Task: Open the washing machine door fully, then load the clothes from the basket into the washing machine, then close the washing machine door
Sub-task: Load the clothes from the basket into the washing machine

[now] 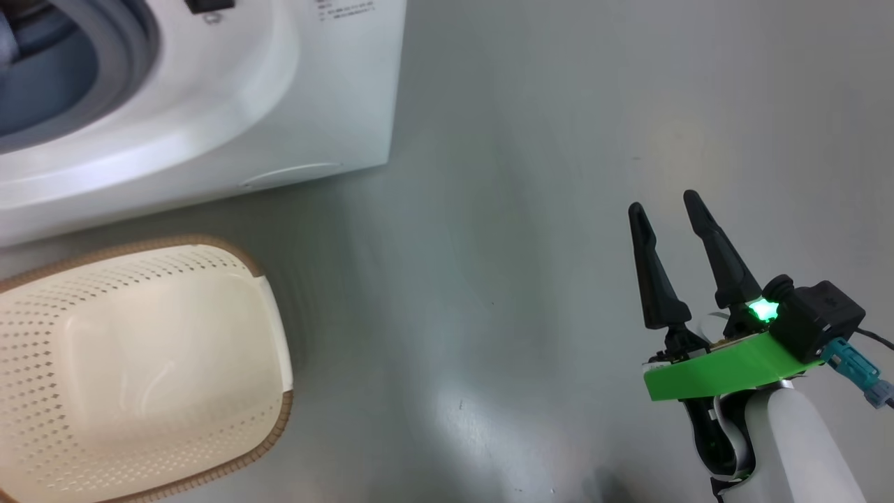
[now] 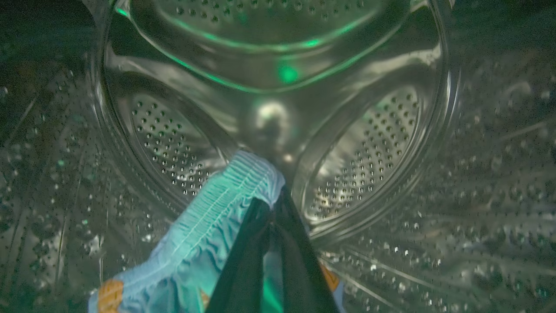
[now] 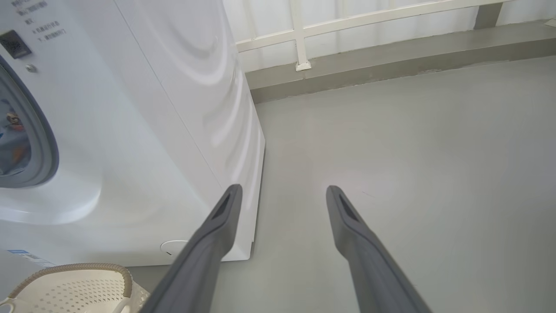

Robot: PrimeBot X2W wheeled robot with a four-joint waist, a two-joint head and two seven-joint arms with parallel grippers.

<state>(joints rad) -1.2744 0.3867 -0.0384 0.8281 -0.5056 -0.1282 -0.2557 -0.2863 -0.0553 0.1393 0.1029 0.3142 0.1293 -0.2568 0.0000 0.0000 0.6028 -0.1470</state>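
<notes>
Gripping the light blue garment (image 2: 208, 226) with jaws clamped, the left gripper (image 2: 273, 204) sits inside the steel drum (image 2: 391, 143) of the washing machine (image 1: 209, 126), while the right gripper (image 1: 663, 201) hovers, jaws apart, over the floor (image 1: 524, 209), well apart from the basket (image 1: 230, 279).

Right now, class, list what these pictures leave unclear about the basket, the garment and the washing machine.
Basket: head view's left and bottom edges cut it off; contents there unknown.
Light blue garment: left wrist view; the shut left jaws and bottom edge hide its lower part.
Washing machine, printed text: head view, too small to read.
</notes>
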